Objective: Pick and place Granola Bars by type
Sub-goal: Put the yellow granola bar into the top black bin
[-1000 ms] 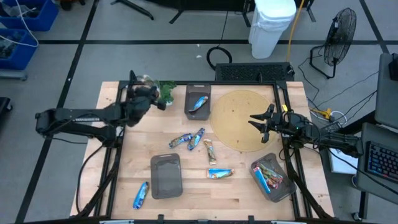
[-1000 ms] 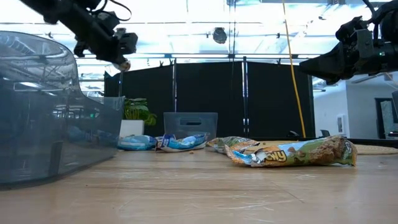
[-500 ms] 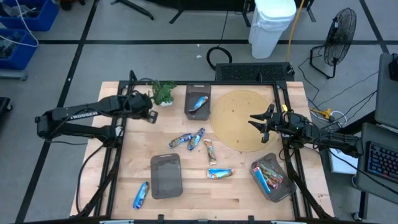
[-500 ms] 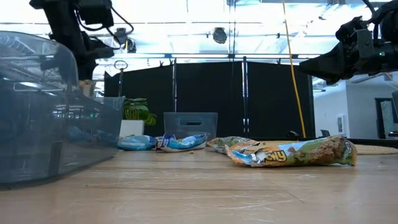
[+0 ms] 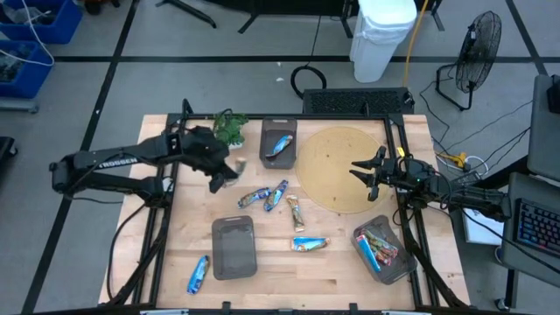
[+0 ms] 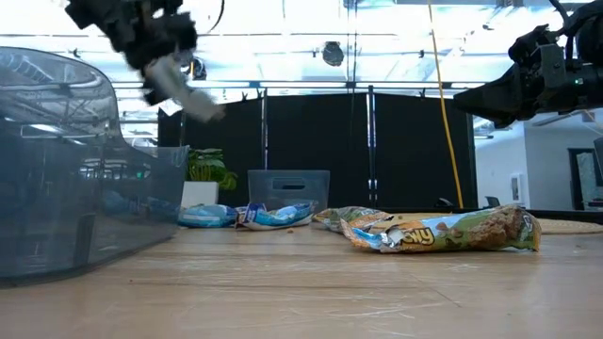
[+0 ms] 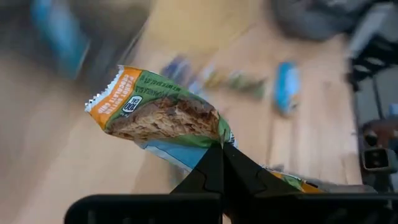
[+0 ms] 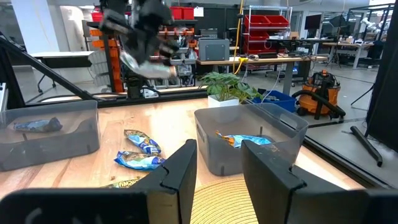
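Observation:
My left gripper [image 5: 220, 168] hovers over the table's far-left part, shut on a tan and green granola bar [image 7: 165, 115]. The low view shows that bar as a pale blur [image 6: 193, 99] below the gripper [image 6: 155, 52]. My right gripper [image 5: 361, 171] waits open above the round tan mat [image 5: 337, 153]. Loose bars lie flat mid-table: two blue ones [image 5: 254, 199] [image 5: 278, 194], a tan one [image 5: 296, 213], another blue one [image 5: 309, 244], and a blue one near the front edge [image 5: 198, 273]. My left gripper pinches the tan and green bar between its two shut fingers [image 7: 211, 171], near the middle of its length [image 7: 208, 140]. The fingers lie across the bar. One end [image 7: 109, 99] sticks out on one side, the other [image 7: 292, 182] on the opposite side. The bar is lifted clear of the table.
Three dark grey bins stand on the table: the far bin [image 5: 265, 131] holds a blue bar, the near-left bin [image 5: 233, 229] shows nothing inside, and the near-right bin [image 5: 360, 234] holds several bars. A small potted plant [image 5: 229, 127] stands at the far edge beside my left arm.
My left gripper has swung from beside the plant toward the table's middle and near side, turning about its wrist as it went, with the bar carried along. My right arm has kept still.

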